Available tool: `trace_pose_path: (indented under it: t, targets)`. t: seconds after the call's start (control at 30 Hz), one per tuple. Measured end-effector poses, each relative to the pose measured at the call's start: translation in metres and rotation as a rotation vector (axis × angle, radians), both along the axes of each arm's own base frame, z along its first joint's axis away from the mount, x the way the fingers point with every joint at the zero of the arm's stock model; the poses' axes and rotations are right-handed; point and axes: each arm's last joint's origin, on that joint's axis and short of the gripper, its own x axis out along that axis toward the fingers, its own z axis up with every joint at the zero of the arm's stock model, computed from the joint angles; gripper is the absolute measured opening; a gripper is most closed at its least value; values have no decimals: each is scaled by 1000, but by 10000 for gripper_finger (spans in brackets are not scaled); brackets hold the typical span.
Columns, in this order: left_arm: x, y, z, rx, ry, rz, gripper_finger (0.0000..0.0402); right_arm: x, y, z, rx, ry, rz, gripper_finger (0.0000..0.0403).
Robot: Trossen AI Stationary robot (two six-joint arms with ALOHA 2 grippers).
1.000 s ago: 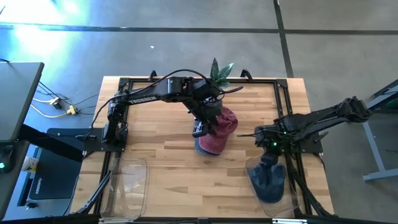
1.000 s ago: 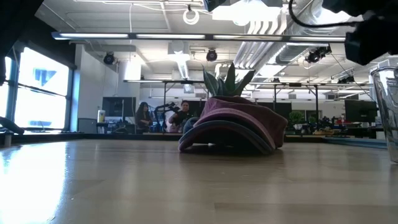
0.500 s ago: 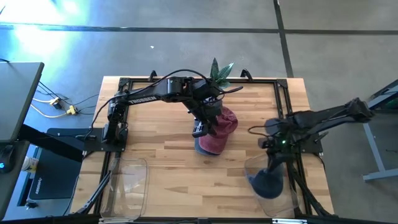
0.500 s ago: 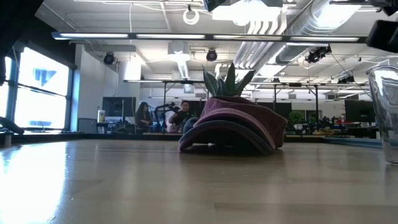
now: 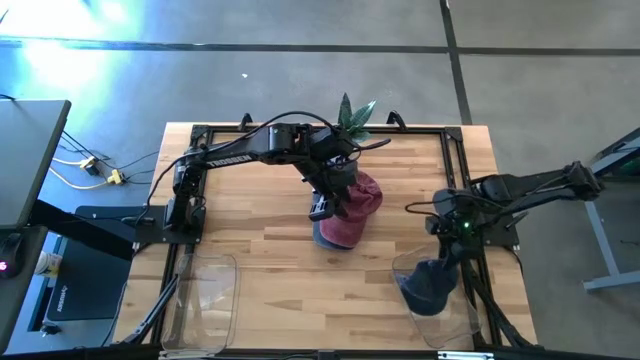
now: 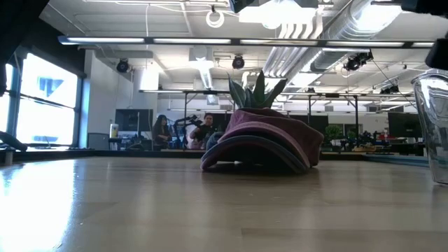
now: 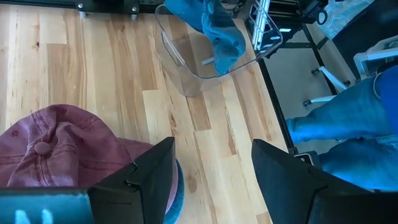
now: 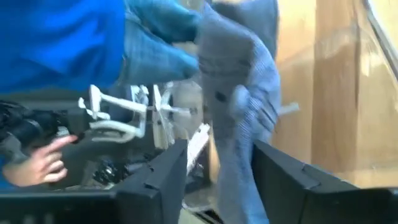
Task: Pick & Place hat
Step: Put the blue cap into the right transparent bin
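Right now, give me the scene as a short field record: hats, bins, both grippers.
red hat: mid-table, lying on a blue-grey hat
blue hat: in the right clear bin
left clear bin: near left corner, no hat visible in it
left gripper: open, above the red hat
right gripper: open, above the right bin, blue hat between its fingers
plant: far edge of the table

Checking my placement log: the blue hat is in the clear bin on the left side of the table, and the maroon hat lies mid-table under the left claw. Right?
Not quite. The high view shows the blue hat in the right-hand clear bin, below the right claw. The maroon hat does lie mid-table under the left claw.
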Motion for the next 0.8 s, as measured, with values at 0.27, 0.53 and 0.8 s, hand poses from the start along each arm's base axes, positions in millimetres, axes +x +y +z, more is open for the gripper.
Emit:
trace_pose_path:
  t: [0.27,0.53,0.8]
  targets:
    - [1,0,1,1,-16,0,208,11,-3,9,-120,-130,-64,178]
    - [2,0,2,2,-33,0,208,36,5,-7,-10,-66,59,166]
    - [2,0,2,3,-33,1,208,41,11,-2,232,-85,236,35]
